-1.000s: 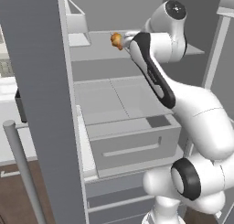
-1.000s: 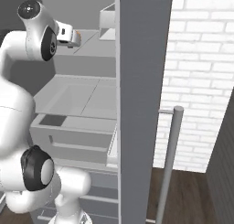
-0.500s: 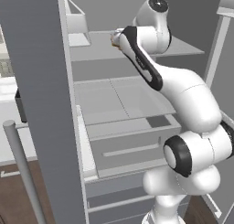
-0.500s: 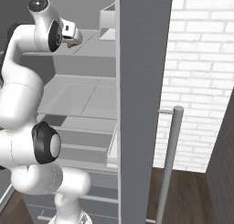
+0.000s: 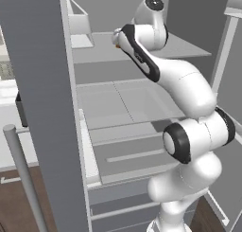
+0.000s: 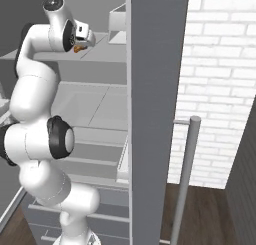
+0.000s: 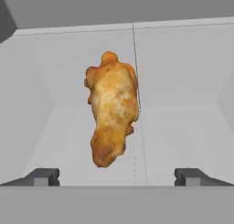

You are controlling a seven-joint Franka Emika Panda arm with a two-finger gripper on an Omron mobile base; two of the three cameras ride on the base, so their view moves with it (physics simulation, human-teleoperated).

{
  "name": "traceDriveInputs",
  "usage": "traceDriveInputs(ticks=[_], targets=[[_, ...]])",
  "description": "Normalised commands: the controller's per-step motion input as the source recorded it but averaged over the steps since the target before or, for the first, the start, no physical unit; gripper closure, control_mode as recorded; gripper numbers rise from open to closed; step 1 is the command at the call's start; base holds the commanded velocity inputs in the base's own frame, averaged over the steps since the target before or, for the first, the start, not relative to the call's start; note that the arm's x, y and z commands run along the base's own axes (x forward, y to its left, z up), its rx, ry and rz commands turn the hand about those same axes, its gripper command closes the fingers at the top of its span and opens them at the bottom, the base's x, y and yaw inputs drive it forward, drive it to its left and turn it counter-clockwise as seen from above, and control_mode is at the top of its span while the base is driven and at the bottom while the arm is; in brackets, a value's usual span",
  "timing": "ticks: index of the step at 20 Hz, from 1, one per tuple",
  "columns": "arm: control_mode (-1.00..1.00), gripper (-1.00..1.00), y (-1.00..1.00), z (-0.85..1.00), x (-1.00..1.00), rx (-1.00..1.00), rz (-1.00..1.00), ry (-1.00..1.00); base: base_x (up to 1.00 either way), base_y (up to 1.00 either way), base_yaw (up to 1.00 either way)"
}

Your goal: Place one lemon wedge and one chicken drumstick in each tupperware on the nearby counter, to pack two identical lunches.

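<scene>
Drumstick (image 7: 112, 109) lengthwise ahead of open pincer (image 7: 117, 176).

An open grey fridge (image 5: 142, 103) with bare shelves fills the frame left, its door (image 5: 42, 84) at centre bearing a bar handle (image 5: 23, 179), a white brick wall (image 6: 215, 89) at right above dark wooden floor (image 6: 210, 214)
</scene>
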Motion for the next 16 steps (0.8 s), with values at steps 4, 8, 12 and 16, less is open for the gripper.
traceDriveInputs(ticks=[4, 8, 12, 16], targets=[[-1.00, -1.00, 0.04, -0.07, 0.44, 0.00, 0.00, 0.00, 0.00, 0.00, 0.00], [-1.00, -1.00, 0.13, -0.03, 0.41, 0.00, 0.00, 0.00, 0.00, 0.00, 0.00], [-1.00, -1.00, 0.13, -0.01, 0.37, 0.00, 0.00, 0.00, 0.00, 0.00, 0.00], [-1.00, -1.00, 0.03, -0.14, 0.14, 0.00, 0.00, 0.00, 0.00, 0.00, 0.00]])
